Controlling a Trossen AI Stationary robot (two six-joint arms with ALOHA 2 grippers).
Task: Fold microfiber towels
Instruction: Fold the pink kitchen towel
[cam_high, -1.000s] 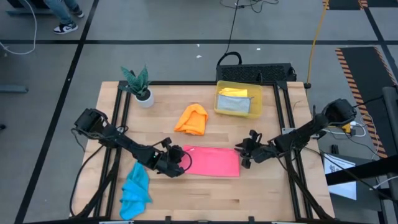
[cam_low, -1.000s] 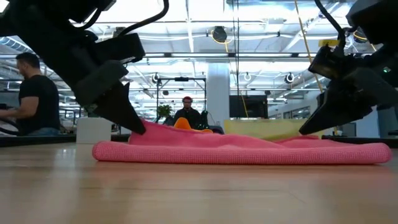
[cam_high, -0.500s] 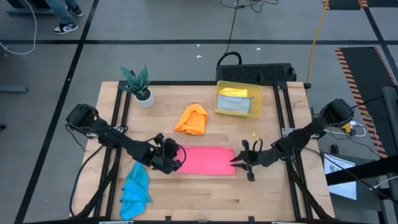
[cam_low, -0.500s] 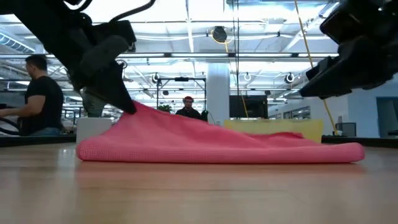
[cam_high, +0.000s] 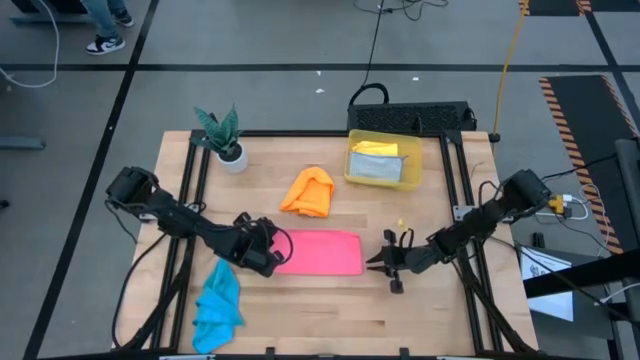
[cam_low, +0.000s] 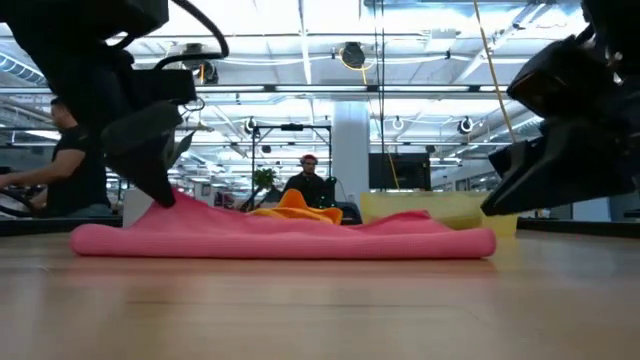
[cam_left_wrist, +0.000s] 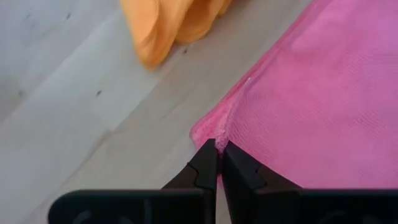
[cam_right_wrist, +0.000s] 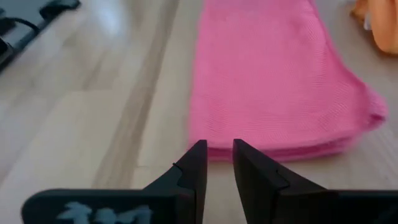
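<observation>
Centrally on the wooden counter (cam_high: 300, 310), in the high view: pink towel (cam_high: 318, 252), folded into a flat rectangle, several layers visible at its near edge in the right wrist view.

Left gripper (cam_high: 268, 250): at the left end of the pink towel, fingers (cam_left_wrist: 205, 167) pressed together on a pinch of the towel's corner edge. Corner raised slightly off the counter in the low view.

Right gripper (cam_high: 384, 262): just right of the pink towel's right end, apart from it. Fingers (cam_right_wrist: 194, 163) set to a narrow gap, nothing between them, tips pointed toward the towel edge.

Orange towel (cam_high: 309, 190): bunched, above centre of the high view, just beyond the pink towel and clear of it.

Bright blue towel (cam_high: 217, 305): crumpled, lower left of the high view, below the left arm.

Yellow plastic bin (cam_high: 383, 163): upper right of the counter, holding a yellow towel (cam_high: 375, 148) toward its far side and a grey towel (cam_high: 380, 169) toward its near side.

Potted plant (cam_high: 224, 136): upper left corner of the counter.

Beyond the counter in the low view: seated person (cam_low: 307, 180) at centre, second person (cam_low: 75, 175) at the left edge, partly hidden behind the left arm.
</observation>
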